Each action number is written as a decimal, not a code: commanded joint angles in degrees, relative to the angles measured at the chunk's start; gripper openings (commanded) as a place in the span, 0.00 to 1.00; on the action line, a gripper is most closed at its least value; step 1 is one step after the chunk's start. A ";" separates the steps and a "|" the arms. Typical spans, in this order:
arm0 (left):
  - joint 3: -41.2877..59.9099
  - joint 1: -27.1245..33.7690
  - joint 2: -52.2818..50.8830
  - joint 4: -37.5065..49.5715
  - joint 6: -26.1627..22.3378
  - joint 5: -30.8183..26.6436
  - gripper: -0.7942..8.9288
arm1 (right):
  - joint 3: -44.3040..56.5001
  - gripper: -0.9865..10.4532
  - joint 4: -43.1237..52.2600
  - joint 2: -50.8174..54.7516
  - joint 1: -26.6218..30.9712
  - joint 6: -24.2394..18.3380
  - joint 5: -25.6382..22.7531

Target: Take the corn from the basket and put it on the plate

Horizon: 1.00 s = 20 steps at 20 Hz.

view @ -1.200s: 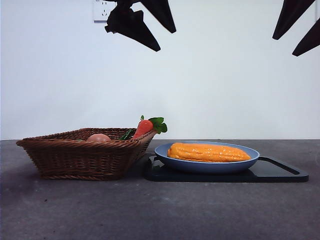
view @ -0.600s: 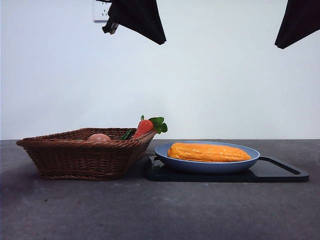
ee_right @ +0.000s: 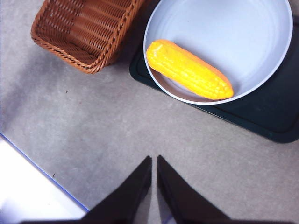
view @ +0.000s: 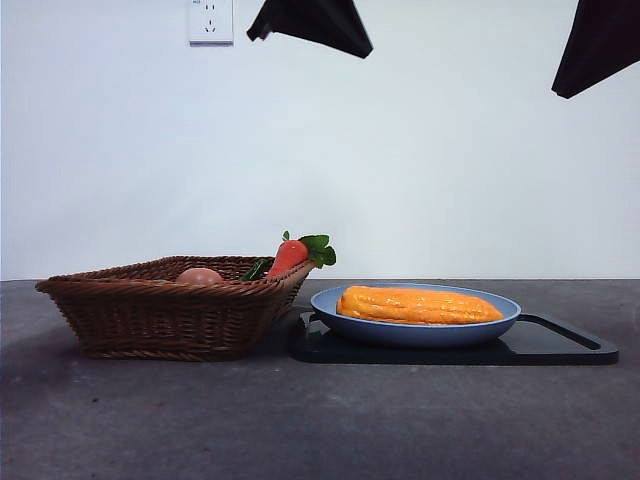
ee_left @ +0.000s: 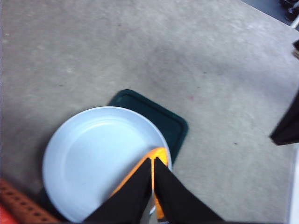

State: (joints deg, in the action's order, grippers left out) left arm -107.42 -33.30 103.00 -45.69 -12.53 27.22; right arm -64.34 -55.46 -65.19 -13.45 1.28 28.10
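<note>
The corn lies on its side in the plate, along the rim nearest the front camera, and nothing grips it. The plate sits on a black tray, and the tray rests on the grey table. The basket stands just beside the tray; in the front view it holds a carrot leaning on the wall nearest the plate and a round peach-coloured piece showing above its rim.

Both arms hang high, well clear of everything on the table. The left fingers are pressed together with nothing between them; they hang above the plate, and their tips cover part of the corn, which shows as an orange sliver on either side of them. A corner of the tray pokes out past the plate beyond those tips. In the front view this arm is the dark shape at the top, above the gap between basket and plate.

The right fingers are closed too, empty, with only a thin slit between them, hanging over bare table. Ahead of their tips lie the corn in the plate, the tray and one corner of the basket. In the front view this arm shows as a black tip at the top corner on the tray's side.
</note>
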 commanded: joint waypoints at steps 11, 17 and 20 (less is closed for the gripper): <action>18.29 21.31 -32.52 6.23 1.70 -0.31 0.09 | -0.50 0.09 0.39 -0.63 0.07 -0.68 -0.07; 49.37 34.93 -57.59 28.13 6.23 -0.85 0.09 | -0.50 0.09 0.39 -0.63 0.09 -0.68 -0.07; 62.55 36.98 -66.79 35.60 7.06 -6.93 0.09 | -0.50 0.09 0.39 -0.63 0.09 -0.68 -0.07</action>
State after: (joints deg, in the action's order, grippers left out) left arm -45.74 3.53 35.83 -10.57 -6.42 20.97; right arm -64.34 -55.44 -65.21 -13.30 1.28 28.08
